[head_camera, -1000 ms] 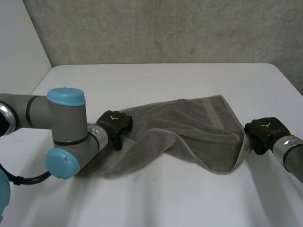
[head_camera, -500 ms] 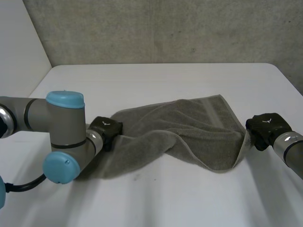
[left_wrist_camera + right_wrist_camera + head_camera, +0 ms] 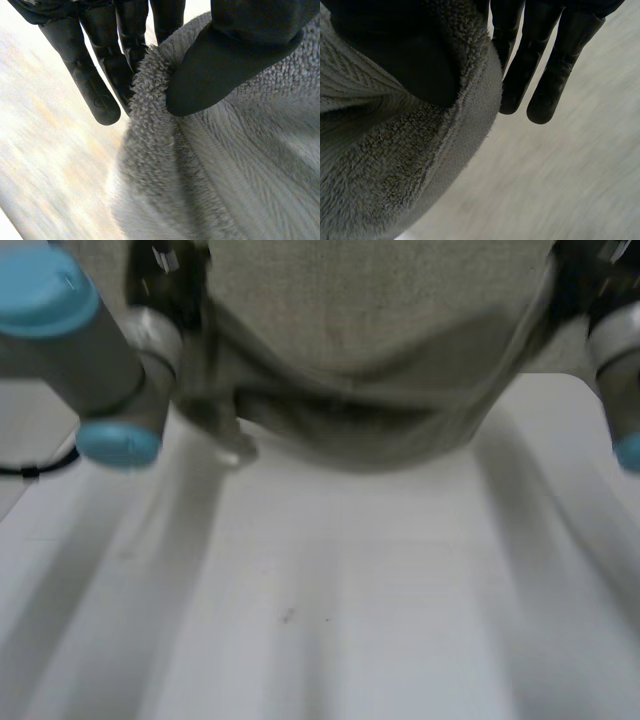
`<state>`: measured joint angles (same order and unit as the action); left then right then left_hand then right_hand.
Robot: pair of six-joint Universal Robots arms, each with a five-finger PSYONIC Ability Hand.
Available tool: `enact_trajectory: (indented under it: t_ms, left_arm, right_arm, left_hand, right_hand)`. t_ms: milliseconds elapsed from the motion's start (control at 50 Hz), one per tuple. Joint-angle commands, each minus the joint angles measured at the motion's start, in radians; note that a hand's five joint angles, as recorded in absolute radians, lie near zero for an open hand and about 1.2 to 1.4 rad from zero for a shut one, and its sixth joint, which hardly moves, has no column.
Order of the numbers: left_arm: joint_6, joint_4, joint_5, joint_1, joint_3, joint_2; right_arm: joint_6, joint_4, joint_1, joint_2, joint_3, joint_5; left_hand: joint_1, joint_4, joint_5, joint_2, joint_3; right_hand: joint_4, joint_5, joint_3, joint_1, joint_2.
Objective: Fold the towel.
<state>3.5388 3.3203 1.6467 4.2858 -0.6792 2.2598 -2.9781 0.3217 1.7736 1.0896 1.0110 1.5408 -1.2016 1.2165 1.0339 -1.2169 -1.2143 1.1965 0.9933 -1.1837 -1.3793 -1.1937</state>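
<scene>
Our left hand (image 3: 235, 55) and right hand (image 3: 540, 55) each pinch an edge of the grey terry towel (image 3: 360, 330) between thumb and fingers, holding it spread above the white table (image 3: 330, 590), we judge so it hangs flat for folding

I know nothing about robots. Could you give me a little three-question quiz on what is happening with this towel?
1. Which hands hold the towel?
2. True or false: the towel lies flat on the table.
3. How does the left hand grip it? A) pinched between thumb and fingers B) draped over an open palm C) pressed flat.
Key: 1: both, the right hand too. 2: false, it hangs between the arms, lifted off the table. 3: A.
</scene>
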Motion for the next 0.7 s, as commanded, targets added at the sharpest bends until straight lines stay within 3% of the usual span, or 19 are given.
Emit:
enact_trajectory:
  t_ms: [20,140,180,220,260,400,480,700]
  left_arm:
    - [-0.041,-0.005,0.044,0.005,0.263,0.018]
    - [-0.133,-0.134,0.07,0.014,0.071,-0.02]
    - [-0.15,-0.174,0.065,0.02,-0.031,-0.036]
    - [-0.156,-0.186,0.064,0.025,-0.138,-0.045]
    - [-0.159,-0.162,0.062,0.025,-0.346,-0.051]
    - [-0.155,-0.029,0.061,0.026,-0.754,-0.097]
    - [-0.153,0.019,0.058,0.026,-0.858,-0.149]
    - [-0.152,0.05,0.007,0.02,-1.108,-0.393]
  right_arm:
    - [-0.075,0.211,0.006,0.041,-0.042,0.09]
    - [-0.075,0.151,0.007,0.056,0.087,0.015]
    - [-0.068,0.073,0.004,0.056,0.188,-0.081]
    - [-0.062,0.024,0.003,0.05,0.236,-0.118]
    - [-0.048,-0.027,0.003,0.039,0.279,-0.142]
    - [0.167,-0.266,-0.032,-0.03,0.452,-0.159]
    - [0.278,-0.28,-0.129,-0.008,0.544,-0.194]
    - [0.317,-0.354,-0.184,0.193,0.667,-0.248]
  left_hand:
    - [-0.195,0.18,0.188,-0.179,-0.182]
    - [-0.195,0.18,0.188,-0.179,-0.182]
    - [-0.195,0.18,0.188,-0.179,-0.182]
    - [-0.195,0.18,0.188,-0.179,-0.182]
    - [-0.195,0.18,0.188,-0.179,-0.182]
    - [-0.195,0.18,0.188,-0.179,-0.182]
    - [-0.195,0.18,0.188,-0.179,-0.182]
    - [-0.195,0.18,0.188,-0.179,-0.182]
  right_hand:
    - [0.2,0.228,-0.213,-0.017,-0.203]
    - [0.2,0.228,-0.213,-0.017,-0.203]
    - [0.2,0.228,-0.213,-0.017,-0.203]
    - [0.2,0.228,-0.213,-0.017,-0.203]
    - [0.2,0.228,-0.213,-0.017,-0.203]
    - [0.2,0.228,-0.213,-0.017,-0.203]
    - [0.2,0.228,-0.213,-0.017,-0.203]
    - [0.2,0.228,-0.213,-0.017,-0.203]
